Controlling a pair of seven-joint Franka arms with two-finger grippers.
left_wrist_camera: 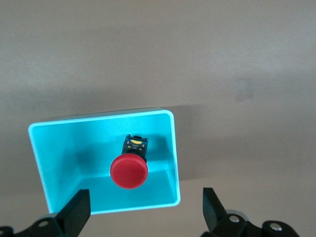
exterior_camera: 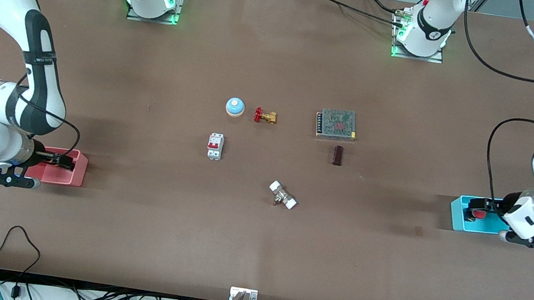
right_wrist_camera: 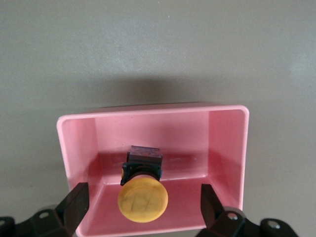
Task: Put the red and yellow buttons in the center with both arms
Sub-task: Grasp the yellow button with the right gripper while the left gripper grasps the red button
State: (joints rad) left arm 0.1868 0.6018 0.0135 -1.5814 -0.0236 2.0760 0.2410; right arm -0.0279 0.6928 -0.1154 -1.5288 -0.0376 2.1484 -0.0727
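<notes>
The red button [left_wrist_camera: 129, 171] lies in the cyan bin [left_wrist_camera: 98, 118] at the left arm's end of the table; it also shows in the front view [exterior_camera: 479, 214]. My left gripper [left_wrist_camera: 146, 212] is open over that bin [exterior_camera: 459, 222] and holds nothing. The yellow button [right_wrist_camera: 142, 199] lies in the pink bin [right_wrist_camera: 148, 111] at the right arm's end. My right gripper [right_wrist_camera: 144, 200] is open over that bin [exterior_camera: 57, 175], with a finger on each side of the button, not touching it. In the front view the yellow button is hidden by the right gripper [exterior_camera: 62, 161]. The left gripper [exterior_camera: 482, 204] shows there over the cyan bin.
In the middle of the brown table stand a blue dome [exterior_camera: 235, 107], a brass valve [exterior_camera: 265, 116], a white and red breaker [exterior_camera: 215, 146], a mesh-topped metal box [exterior_camera: 336, 124], a dark block [exterior_camera: 338, 155] and a white-ended fitting [exterior_camera: 283, 195].
</notes>
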